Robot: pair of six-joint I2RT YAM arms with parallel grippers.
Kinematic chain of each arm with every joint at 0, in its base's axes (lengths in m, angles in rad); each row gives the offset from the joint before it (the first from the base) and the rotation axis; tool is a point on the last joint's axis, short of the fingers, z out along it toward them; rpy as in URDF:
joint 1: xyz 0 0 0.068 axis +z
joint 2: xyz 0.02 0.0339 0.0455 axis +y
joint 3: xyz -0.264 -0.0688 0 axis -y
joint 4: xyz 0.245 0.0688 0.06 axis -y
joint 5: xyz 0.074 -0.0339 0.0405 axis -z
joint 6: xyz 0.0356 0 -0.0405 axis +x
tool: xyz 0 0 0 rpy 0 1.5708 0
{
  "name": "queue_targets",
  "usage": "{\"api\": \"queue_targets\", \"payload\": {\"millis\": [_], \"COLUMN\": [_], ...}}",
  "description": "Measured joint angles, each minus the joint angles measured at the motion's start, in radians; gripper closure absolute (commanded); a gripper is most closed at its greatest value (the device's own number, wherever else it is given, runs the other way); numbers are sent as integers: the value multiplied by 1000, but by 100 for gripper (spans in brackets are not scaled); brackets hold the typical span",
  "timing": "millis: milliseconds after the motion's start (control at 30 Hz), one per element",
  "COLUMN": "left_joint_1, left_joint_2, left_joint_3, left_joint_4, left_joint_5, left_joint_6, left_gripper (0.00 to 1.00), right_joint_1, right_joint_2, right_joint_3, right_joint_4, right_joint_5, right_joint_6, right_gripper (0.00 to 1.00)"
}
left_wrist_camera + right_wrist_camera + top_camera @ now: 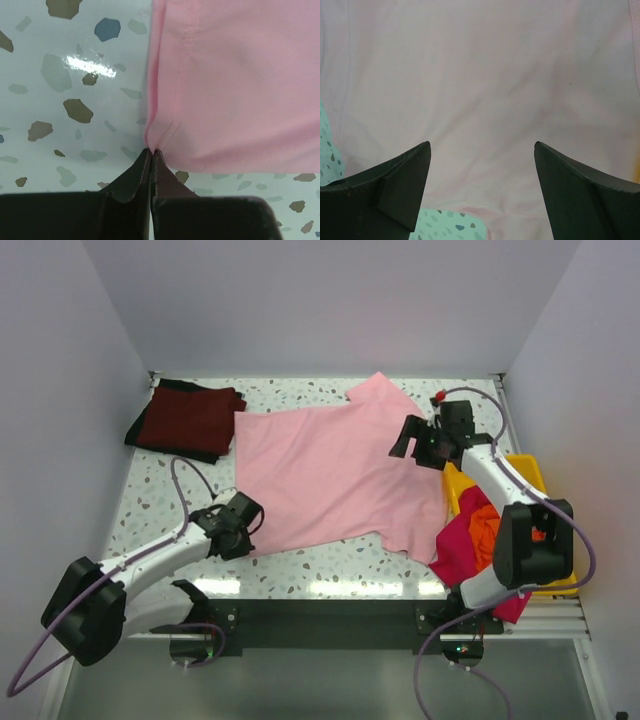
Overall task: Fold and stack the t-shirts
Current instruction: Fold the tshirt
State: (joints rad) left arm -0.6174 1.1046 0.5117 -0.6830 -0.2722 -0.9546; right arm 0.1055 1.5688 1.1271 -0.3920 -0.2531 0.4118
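A: Where's the pink t-shirt (330, 475)?
B: Spread open across the middle of the surface (160, 502), one sleeve pointing far.
A: And the left hand (151, 150)?
B: Clenched on the shirt's near left hem corner, its fingertips pressed together over the fabric.
A: The right hand (482, 145)?
B: Released, fingers wide apart, above the shirt's right side.
A: The others?
B: A maroon t-shirt (192, 418) lies folded at the far left on a black t-shirt (138, 436). The magenta t-shirt (458, 548) and orange t-shirt (484, 524) are bunched in the yellow tray (527, 472) on the right, with the magenta spilling over its left rim.
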Motion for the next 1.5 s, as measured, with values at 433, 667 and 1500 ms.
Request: {"api": "queue_targets", "payload": {"millis": [433,667,1500], "left_joint_1": [230,265,388], "left_joint_2": [124,164,168], "left_joint_3": [162,165,167], "left_joint_4": [89,126,179], "left_joint_5": [-19,-2,86], "left_joint_6": [239,309,410], "left_gripper": [100,100,100], "right_joint_1": [118,185,318], "right_joint_2": [-193,-110,-409], "right_joint_3": [-324,-345,-357], "right_joint_4": [-50,-31,-179], "right_joint_5": [63,98,277], "right_joint_6": [-18,1,110], "right_gripper": [13,14,16]}}
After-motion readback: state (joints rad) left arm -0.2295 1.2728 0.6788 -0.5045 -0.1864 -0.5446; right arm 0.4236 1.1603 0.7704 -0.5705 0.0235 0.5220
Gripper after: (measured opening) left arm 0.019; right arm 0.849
